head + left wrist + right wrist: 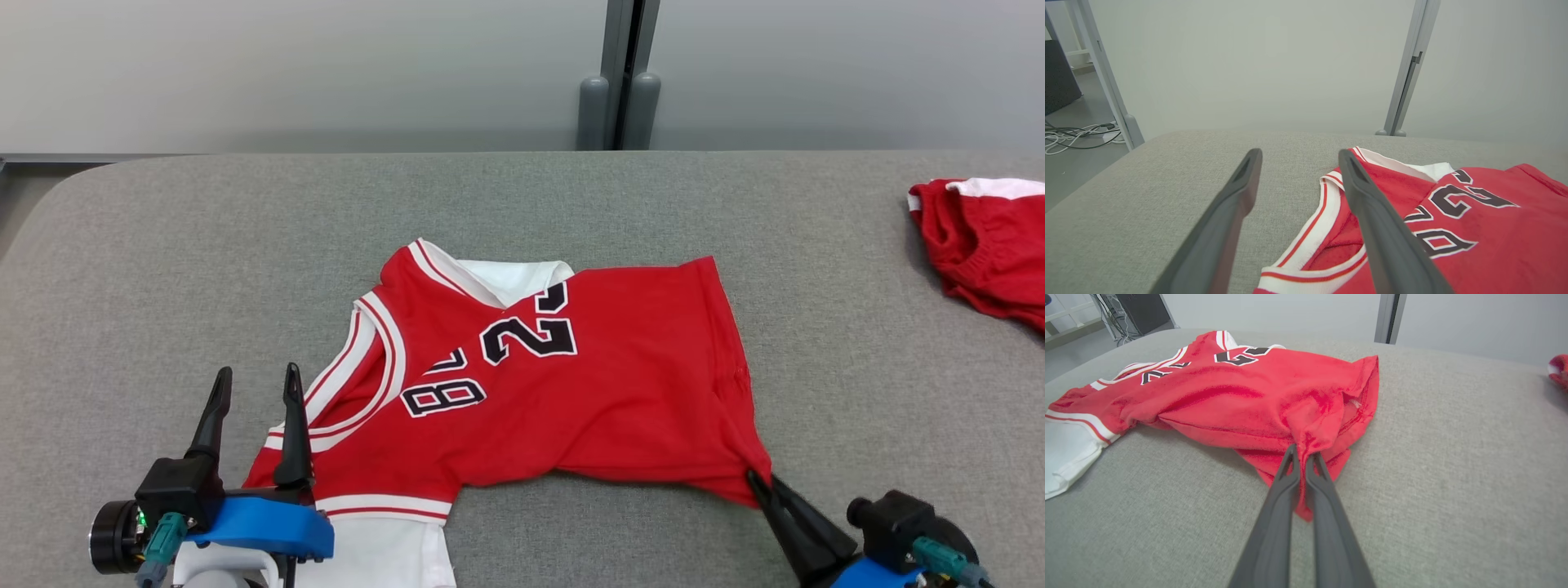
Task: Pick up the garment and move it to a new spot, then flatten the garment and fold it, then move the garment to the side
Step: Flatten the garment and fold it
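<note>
The garment (571,392) is a red jersey with white trim and black numbers, lying rumpled on the grey padded table (204,269). Its white part lies under the left arm at the near edge. My right gripper (761,483) is shut on the garment's near right corner; in the right wrist view the red cloth (1274,400) bunches up between the closed fingers of the gripper (1302,455). My left gripper (257,384) stands open at the garment's left side. In the left wrist view its right finger (1372,204) sits over the armhole trim of the garment (1453,228), and nothing lies between the jaws.
Another red and white piece of clothing (984,241) lies at the table's far right edge. A grey wall with a vertical post (620,77) stands behind the table. Cables lie on the floor (1073,136) off the table's left end.
</note>
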You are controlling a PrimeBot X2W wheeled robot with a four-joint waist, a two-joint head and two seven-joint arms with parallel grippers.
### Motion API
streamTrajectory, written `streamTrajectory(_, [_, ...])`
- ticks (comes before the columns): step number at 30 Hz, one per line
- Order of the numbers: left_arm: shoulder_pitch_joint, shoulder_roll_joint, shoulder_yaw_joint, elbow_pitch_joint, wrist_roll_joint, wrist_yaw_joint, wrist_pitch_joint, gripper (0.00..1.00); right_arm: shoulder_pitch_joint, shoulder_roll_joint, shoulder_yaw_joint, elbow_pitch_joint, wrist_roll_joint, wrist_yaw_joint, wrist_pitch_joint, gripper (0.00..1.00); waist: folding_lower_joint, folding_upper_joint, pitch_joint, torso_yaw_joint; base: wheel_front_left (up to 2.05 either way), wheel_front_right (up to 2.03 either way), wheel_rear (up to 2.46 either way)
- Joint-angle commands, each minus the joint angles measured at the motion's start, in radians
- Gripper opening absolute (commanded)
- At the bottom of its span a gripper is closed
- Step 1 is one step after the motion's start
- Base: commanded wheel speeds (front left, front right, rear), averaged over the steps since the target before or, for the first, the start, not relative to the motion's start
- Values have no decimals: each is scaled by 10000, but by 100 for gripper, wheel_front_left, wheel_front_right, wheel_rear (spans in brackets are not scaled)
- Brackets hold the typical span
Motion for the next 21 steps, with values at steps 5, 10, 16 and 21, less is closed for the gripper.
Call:
streamTrajectory(5, [-26, -12, 64, -80, 44, -47, -43, 100, 1072, -261, -194, -1198, 228, 2, 927, 100, 1, 1, 149, -172, 0, 0, 0])
streamTrajectory(10, [-87, -9, 61, -57, 74, -40, -43, 100, 1136, -271, -586, -1747, 114, 3, 928, 100, 1, 1, 173, -180, 0, 0, 0])
streamTrajectory(16, [-133, -12, 98, -89, 97, -61, -43, 100, 730, -370, -1032, -2141, -81, 2, 1226, 100, 1, 1, 175, -67, 0, 0, 0])
streamTrajectory(21, [-165, -13, 103, -102, 72, -63, -43, 100, 362, -158, -1203, -1621, 18, 2, 1742, 100, 1, 1, 213, 38, 0, 0, 0])
